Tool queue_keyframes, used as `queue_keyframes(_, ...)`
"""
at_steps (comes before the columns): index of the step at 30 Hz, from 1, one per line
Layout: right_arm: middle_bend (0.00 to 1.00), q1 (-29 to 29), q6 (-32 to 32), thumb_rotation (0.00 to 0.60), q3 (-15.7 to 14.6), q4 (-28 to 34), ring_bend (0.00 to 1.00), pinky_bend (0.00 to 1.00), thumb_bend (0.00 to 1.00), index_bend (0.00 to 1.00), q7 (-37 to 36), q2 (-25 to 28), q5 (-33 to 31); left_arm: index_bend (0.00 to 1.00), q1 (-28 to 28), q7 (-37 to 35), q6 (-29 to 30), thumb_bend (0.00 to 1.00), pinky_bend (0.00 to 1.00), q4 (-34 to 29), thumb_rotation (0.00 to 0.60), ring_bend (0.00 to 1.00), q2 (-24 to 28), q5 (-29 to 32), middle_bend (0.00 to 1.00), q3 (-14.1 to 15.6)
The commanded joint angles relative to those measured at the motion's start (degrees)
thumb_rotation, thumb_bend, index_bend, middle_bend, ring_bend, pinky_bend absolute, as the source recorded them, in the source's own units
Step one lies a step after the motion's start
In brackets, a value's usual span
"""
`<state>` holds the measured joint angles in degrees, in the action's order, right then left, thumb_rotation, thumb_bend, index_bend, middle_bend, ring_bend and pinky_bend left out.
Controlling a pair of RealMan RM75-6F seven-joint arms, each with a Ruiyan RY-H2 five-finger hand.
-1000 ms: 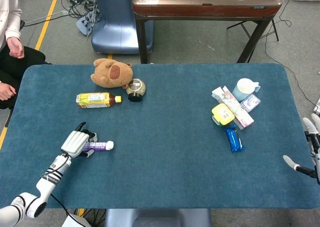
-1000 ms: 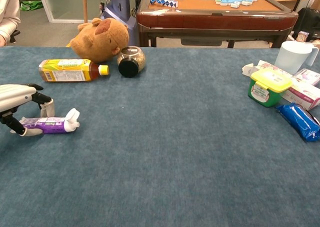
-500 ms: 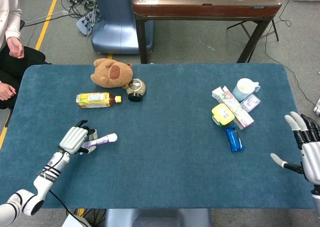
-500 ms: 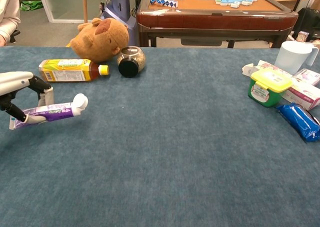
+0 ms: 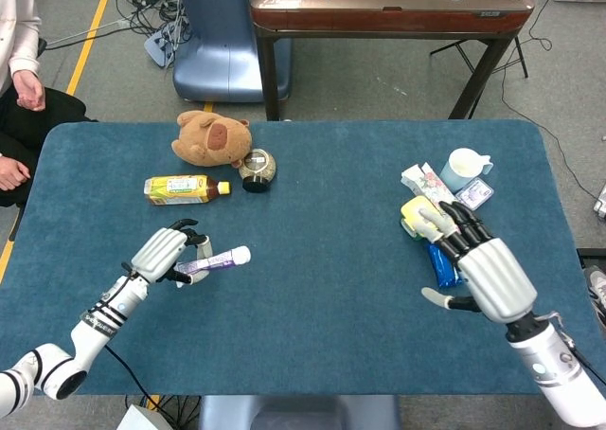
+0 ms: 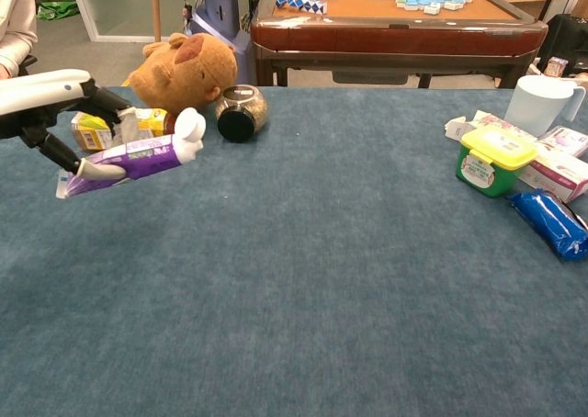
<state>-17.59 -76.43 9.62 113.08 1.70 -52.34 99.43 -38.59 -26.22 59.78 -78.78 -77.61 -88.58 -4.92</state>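
Right hand (image 5: 490,277) hangs high over the right of the table (image 5: 312,335), fingers spread, holding nothing, its fingertips above the blue packet (image 5: 441,264) and the yellow-lidded tub (image 5: 420,216). Over on the left, the left hand (image 5: 163,253) grips a purple tube (image 5: 216,259), lifted clear of the cloth, white cap pointing toward the middle. Beyond it lie the tea bottle (image 5: 185,188), the jar (image 5: 257,168) and the plush toy (image 5: 213,137).

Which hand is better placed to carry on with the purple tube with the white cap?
Left. The left hand already grips the purple tube with the white cap, lifted off the blue table. The right hand hangs open over the far-side clutter, apart from it.
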Motion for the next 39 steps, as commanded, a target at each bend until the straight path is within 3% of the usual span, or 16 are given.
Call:
queue_keyframes(1, 0.12, -3.0, 3.3, 0.600, 0.8, 1.2, 0.00, 0.00, 0.09, 0.21, 1.8, -1.6, 0.5, 0.54, -2.0, -1.5, -1.7, 0.44, 0.13, -2.5, 0.600, 0.42, 1.3, -0.5, 0.64, -0.8)
queue_keyframes(5, 0.12, -5.9, 6.3, 0.574, 1.3, 1.2, 0.00, 0.00, 0.12, 0.25, 4.2, -4.1, 0.1, 0.53, -3.8, -3.4, -3.4, 0.44, 0.13, -4.7, 0.600, 0.42, 1.9, -0.9, 0.64, -1.2)
queue_keyframes(12, 0.12, -10.2, 10.5, 0.462, 2.0, 0.4, 0.00, 0.00, 0.14, 0.29, 9.4, -9.4, -1.8, 0.53, -6.8, -5.6, -5.8, 0.44, 0.13, -7.4, 0.600, 0.42, 2.2, -1.1, 0.64, -2.1)
queue_keyframes(24, 0.12, -15.5, 14.0, 0.448, 2.6, -2.1, 0.00, 0.00, 0.14, 0.30, 13.4, -17.3, -5.4, 0.53, -10.2, -6.6, -8.2, 0.44, 0.13, -8.8, 0.600, 0.42, 1.1, 0.1, 0.64, -3.2)
queue_keyframes(39, 0.12, -18.8, 16.2, 0.448, 1.3, -5.7, 0.00, 0.00, 0.14, 0.30, 15.7, -22.2, -8.1, 0.53, -11.0, -6.3, -8.2, 0.44, 0.13, -8.9, 0.600, 0.42, 0.5, 1.6, 0.64, -3.1)
